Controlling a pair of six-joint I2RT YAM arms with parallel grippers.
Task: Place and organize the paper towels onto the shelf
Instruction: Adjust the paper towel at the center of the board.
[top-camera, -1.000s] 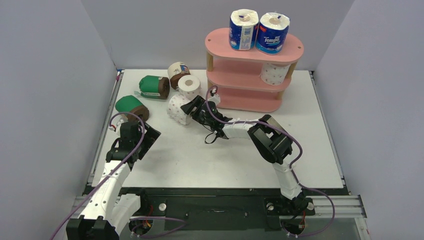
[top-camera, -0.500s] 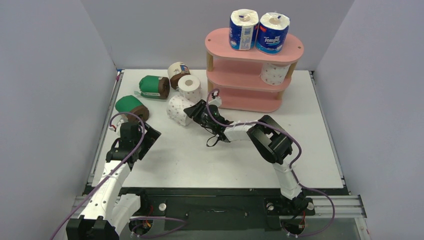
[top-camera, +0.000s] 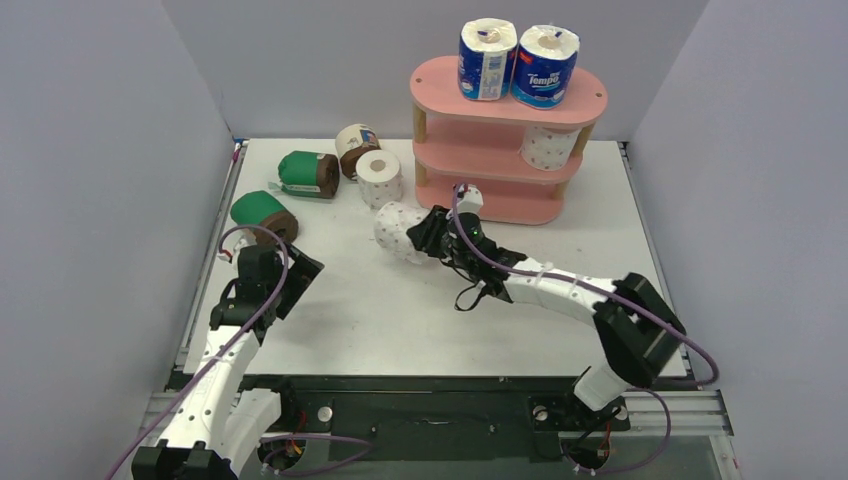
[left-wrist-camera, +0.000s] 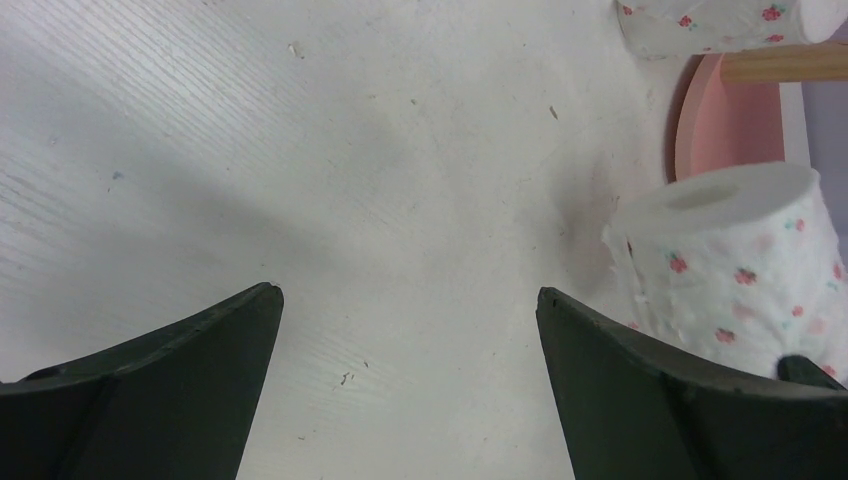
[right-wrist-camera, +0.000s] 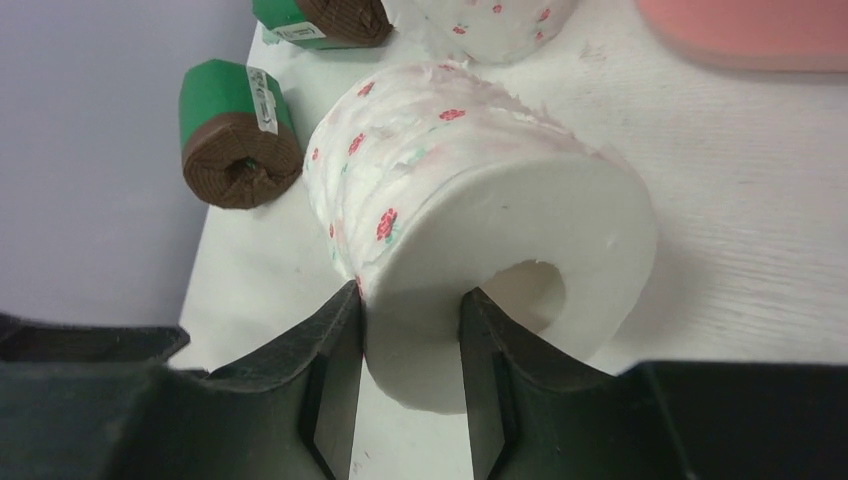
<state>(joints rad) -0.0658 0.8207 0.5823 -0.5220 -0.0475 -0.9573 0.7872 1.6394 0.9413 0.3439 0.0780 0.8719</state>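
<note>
Three rolls are already up on the pink shelf (top-camera: 437, 84): two blue-white rolls (top-camera: 487, 58) stand on the top board, and one pink-dotted roll (top-camera: 548, 146) sits at the right end of the middle board. That leaves five, by my count.

Four of them wait on the desk (top-camera: 400, 320) left of the shelf. There's a cream-wrapped brown roll (top-camera: 357, 147), two green-wrapped brown rolls (top-camera: 308, 172) on their sides, and an upright dotted roll (top-camera: 380, 177) near the shelf's left end.

The fifth is in my grip. My right fingers (right-wrist-camera: 410, 300) are pinched narrow on the wall of the held dotted roll (right-wrist-camera: 470, 200), one finger outside and the other, it looks, inside the core hole. The roll is in front of the shelf's left end, near the bottom board. I can't tell whether it is clear of the desk.

Its long axis runs roughly level, straight out from my fingers. The open core faces my wrist, and the far end points left, away from the shelf. I reckon it needs swinging round and standing up before it goes beside its twin, where the middle board shows bare space.

My left fingers (left-wrist-camera: 405, 300) are spread wide, nothing between them, over bare desk at the near left.
</note>
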